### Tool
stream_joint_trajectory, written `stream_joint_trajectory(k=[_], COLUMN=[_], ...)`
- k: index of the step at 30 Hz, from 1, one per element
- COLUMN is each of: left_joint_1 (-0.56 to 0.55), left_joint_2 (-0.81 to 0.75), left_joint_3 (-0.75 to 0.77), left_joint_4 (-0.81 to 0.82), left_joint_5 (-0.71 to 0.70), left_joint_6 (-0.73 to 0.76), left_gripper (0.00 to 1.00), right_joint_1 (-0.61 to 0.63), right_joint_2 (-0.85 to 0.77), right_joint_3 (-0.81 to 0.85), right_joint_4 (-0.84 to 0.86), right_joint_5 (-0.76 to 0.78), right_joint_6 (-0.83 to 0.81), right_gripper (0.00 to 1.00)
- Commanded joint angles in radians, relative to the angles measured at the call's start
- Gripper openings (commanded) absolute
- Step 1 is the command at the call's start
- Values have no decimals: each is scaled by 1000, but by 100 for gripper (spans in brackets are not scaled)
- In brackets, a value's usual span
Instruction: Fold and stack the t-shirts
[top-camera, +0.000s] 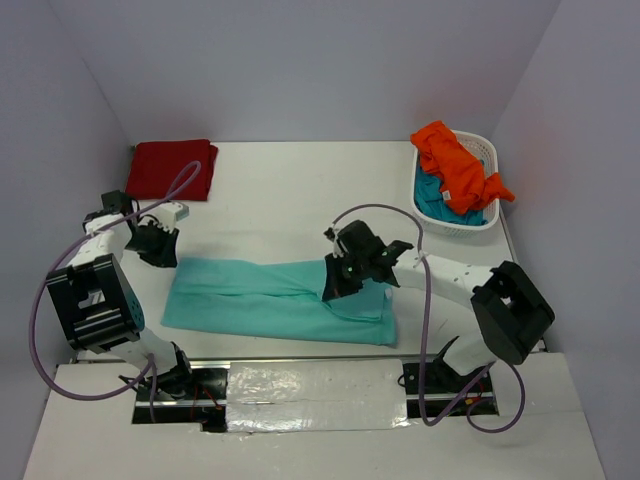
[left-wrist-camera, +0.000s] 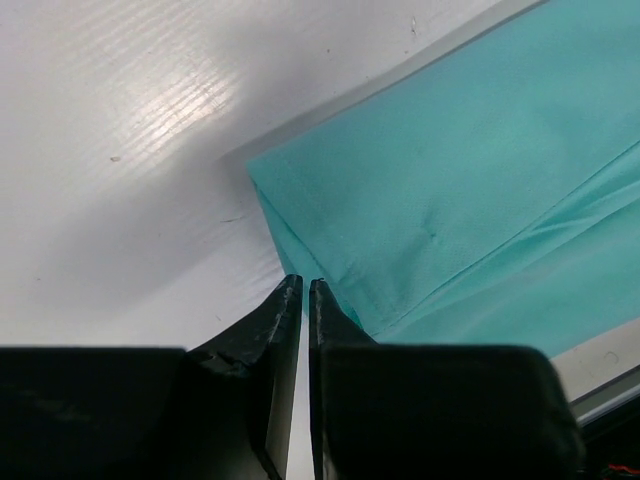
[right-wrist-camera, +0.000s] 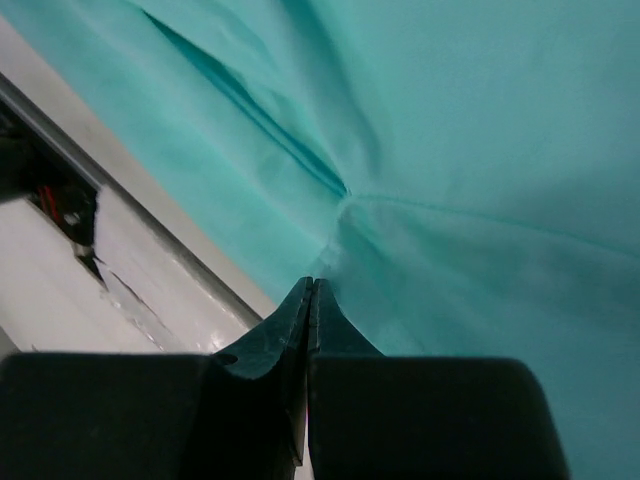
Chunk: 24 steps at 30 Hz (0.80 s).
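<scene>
The light mint-aqua t-shirt (top-camera: 260, 295) lies on the table as a long folded strip; it also shows in the left wrist view (left-wrist-camera: 450, 170) and the right wrist view (right-wrist-camera: 450, 150). My right gripper (top-camera: 338, 288) (right-wrist-camera: 312, 285) is shut and empty, just above the right part of this shirt. My left gripper (top-camera: 163, 255) (left-wrist-camera: 305, 285) is shut and empty, just beside the shirt's far left corner. The dark red t-shirt (top-camera: 172, 168) lies folded at the back left. The orange t-shirt (top-camera: 455, 170) and the teal-blue t-shirt (top-camera: 432, 192) lie in the basket.
The white mesh basket (top-camera: 487, 152) stands at the back right by the wall. A shiny taped strip (top-camera: 310, 380) runs along the near table edge between the arm bases. Purple cables loop off both arms.
</scene>
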Motion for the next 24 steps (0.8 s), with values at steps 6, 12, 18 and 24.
stream_joint_trajectory(k=[6, 12, 18, 24], left_joint_1=[-10, -21, -84, -90], left_joint_2=[-38, -14, 18, 54], left_joint_3=[117, 91, 28, -84], left_joint_4=[-27, 81, 148, 156], left_joint_5=[46, 29, -21, -149], left_joint_6=[-27, -120, -153, -133], left_gripper=[22, 22, 23, 15], right_joint_1=[45, 45, 44, 81], right_joint_2=[-52, -31, 106, 194], right_joint_3=[2, 96, 42, 22], right_joint_4=[-67, -43, 89, 120], right_joint_5=[60, 52, 32, 5], right_joint_6=[4, -2, 41, 50], right_gripper=[0, 0, 0, 0])
